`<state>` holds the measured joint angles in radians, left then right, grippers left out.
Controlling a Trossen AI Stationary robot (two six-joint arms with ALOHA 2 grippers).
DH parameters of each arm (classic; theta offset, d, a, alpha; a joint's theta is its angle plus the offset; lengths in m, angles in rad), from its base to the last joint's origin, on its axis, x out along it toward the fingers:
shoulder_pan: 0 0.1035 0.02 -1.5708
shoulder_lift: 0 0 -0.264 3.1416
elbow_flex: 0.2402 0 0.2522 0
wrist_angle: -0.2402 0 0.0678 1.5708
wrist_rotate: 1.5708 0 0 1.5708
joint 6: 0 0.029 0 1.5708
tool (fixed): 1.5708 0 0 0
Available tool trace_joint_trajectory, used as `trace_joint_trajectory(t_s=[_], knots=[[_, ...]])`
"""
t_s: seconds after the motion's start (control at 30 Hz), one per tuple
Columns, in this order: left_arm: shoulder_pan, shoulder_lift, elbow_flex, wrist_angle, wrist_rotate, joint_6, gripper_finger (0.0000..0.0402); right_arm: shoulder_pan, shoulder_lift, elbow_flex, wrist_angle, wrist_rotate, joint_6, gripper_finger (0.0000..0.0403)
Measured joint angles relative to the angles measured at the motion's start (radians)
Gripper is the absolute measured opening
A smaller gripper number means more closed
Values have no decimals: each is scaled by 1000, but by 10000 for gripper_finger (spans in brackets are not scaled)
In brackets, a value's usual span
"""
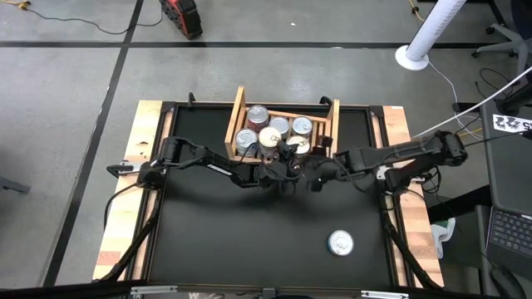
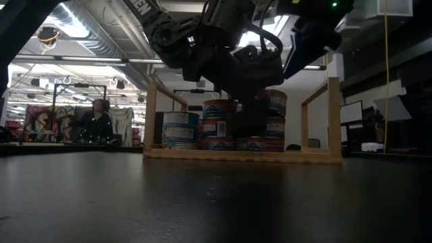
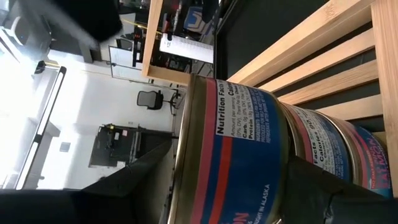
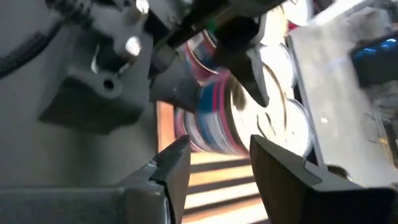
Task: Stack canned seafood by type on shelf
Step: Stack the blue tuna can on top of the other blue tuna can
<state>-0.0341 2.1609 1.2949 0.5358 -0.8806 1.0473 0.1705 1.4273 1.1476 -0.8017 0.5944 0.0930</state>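
Note:
The wooden shelf (image 1: pixel 235 124) stands at the table's far middle, with several tins (image 1: pixel 278 126) stacked in it. My left gripper (image 3: pixel 233 177) reaches level into its near side, with a blue-and-red labelled tin (image 3: pixel 242 143) between its parted fingers. That tin sits upright on a pink-labelled tin (image 3: pixel 323 143). My right gripper (image 4: pixel 217 162) hovers open and empty just right of the left one (image 1: pixel 278 158), tipped down toward the shelf. One more tin (image 1: pixel 340 242) lies on the mat at the near right. My left gripper comes level from the table's left side. One finger (image 3: pixel 140 177) stands by the blue-and-red tin's lid (image 3: pixel 186 124) and the other (image 3: pixel 320 190) by its bottom rim. I cannot tell whether either finger touches the tin. The tin rests on the tin below it.
The shelf's raised side boards (image 2: pixel 331 118) flank the stacks (image 2: pixel 219 125). Both arms crowd the shelf's near opening. The black mat (image 1: pixel 216 232) lies bare at the near left. A person sits in the room beyond the table (image 2: pixel 98 121).

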Motion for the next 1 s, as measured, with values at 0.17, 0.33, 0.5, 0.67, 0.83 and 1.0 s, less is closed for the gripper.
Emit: trace_joint_trajectory(t_s=[0.17, 0.33, 0.5, 0.67, 0.83, 1.0], knots=[[-2, 0, 0, 0, 0, -1, 244, -72, 0, -17, 82, -121, -85, 166], [-12, 2, -2, 24, 1, 1, 244, -125, 0, -29, 120, -137, -138, 166], [-23, 2, -2, 56, 6, 32, 244, -160, 6, -31, 124, -143, -157, 166], [-22, 2, -2, 46, -1, 15, 244, -173, 26, -31, 124, -151, -205, 166], [-23, 2, -2, 47, -7, 9, 244, -173, 27, -31, 140, -159, -211, 166], [-25, 2, -2, 51, -45, 7, 244, -173, 27, -31, 150, -117, -214, 166]])
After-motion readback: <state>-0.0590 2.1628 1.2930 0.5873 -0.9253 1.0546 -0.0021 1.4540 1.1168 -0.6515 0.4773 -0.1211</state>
